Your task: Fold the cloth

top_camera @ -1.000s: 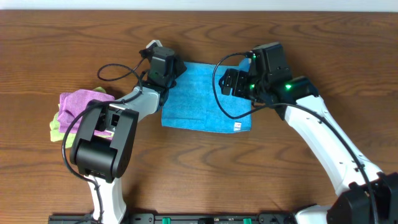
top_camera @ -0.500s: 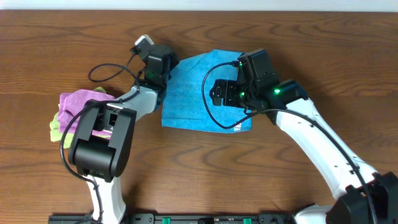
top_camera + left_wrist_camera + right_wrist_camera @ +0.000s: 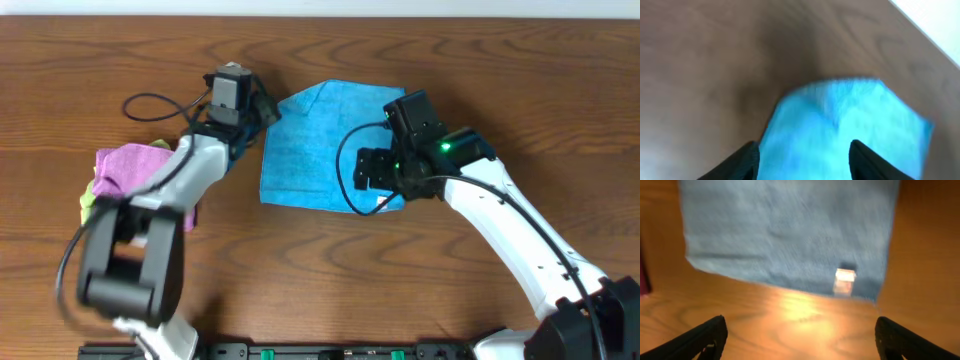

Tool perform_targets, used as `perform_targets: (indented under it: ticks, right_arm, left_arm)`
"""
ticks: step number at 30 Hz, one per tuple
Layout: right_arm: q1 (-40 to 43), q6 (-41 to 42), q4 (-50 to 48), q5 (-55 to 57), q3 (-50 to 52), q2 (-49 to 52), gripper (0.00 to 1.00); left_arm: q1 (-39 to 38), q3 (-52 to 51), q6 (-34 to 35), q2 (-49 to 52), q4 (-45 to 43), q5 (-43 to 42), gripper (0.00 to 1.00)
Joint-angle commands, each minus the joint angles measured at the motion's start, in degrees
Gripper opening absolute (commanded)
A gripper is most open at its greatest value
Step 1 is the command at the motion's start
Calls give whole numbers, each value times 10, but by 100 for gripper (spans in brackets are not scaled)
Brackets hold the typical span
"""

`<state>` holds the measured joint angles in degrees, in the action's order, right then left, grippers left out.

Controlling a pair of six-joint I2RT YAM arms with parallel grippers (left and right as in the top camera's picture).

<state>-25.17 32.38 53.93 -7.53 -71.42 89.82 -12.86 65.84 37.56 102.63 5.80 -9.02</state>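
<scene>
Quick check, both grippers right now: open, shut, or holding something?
Left gripper: open, jaws apart by the cloth, nothing held.
Right gripper: wide open, empty.

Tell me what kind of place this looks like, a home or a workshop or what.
Most likely a robotics lab bench, not a home. A left arm and a right arm with loose cables stand at a wooden table, with a blue cloth and a purple cloth as practice pieces.
</scene>
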Motion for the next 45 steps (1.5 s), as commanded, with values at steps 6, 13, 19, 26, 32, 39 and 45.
perform_targets:
  ticks: [6,13,19,26,32,39,45]
  right_arm:
    - [-3,45,38,47,25,-56,97]
    - [20,84,-49,-5,201,-196,99]
    - [68,104,-164,-78,333,-286,99]
    - [110,136,-304,-137,400,-259,99]
    - [122,157,-400,-170,406,-190,99]
    - [121,182,-457,-197,406,-130,99]
    - [121,185,-460,-199,406,-118,99]
  left_arm:
    - [21,-8,4,-76,244,-90,56]
    - [27,-71,33,-105,250,-149,49]
    - [27,-157,82,-151,224,-169,49]
    - [27,-233,118,-158,162,-177,56]
    - [27,-278,158,-158,77,-148,68]
    - [27,-305,184,-158,-9,-128,77]
    - [27,-305,184,-158,-31,-114,79]
